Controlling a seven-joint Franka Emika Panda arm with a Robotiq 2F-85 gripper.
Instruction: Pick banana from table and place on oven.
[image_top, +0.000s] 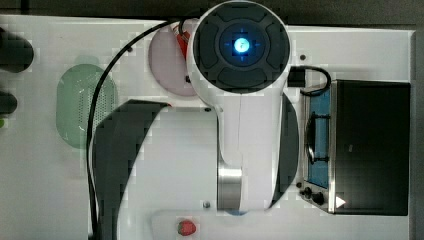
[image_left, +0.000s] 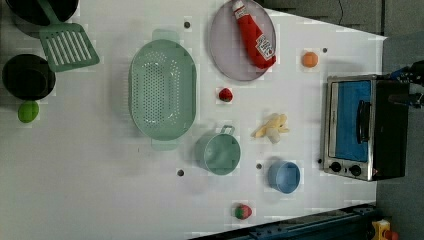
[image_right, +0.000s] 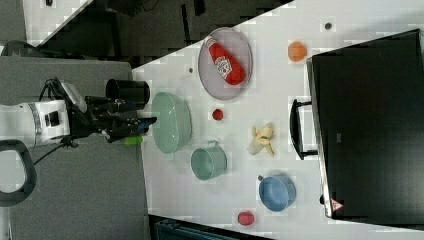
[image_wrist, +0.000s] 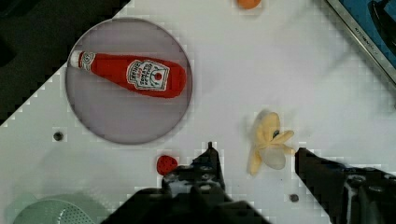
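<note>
A red ketchup bottle (image_left: 254, 34) lies across a pale pink plate (image_left: 223, 50), with an orange ball (image_left: 310, 59) toward the left view's right. A green perforated colander (image_left: 161, 96) sits at centre, a green mug (image_left: 218, 152) and a blue bowl (image_left: 284, 176) below it in the left view. One strawberry (image_left: 225, 94) rests between colander and plate; a second strawberry (image_left: 243, 211) sits near the lower edge. At the left view's left lie a green spatula (image_left: 65, 44), a black bowl (image_left: 27, 76) and a lime (image_left: 28, 111).

Matt black oven (image_right: 367, 125) top; smooth white table (image_left: 100, 190).
</note>
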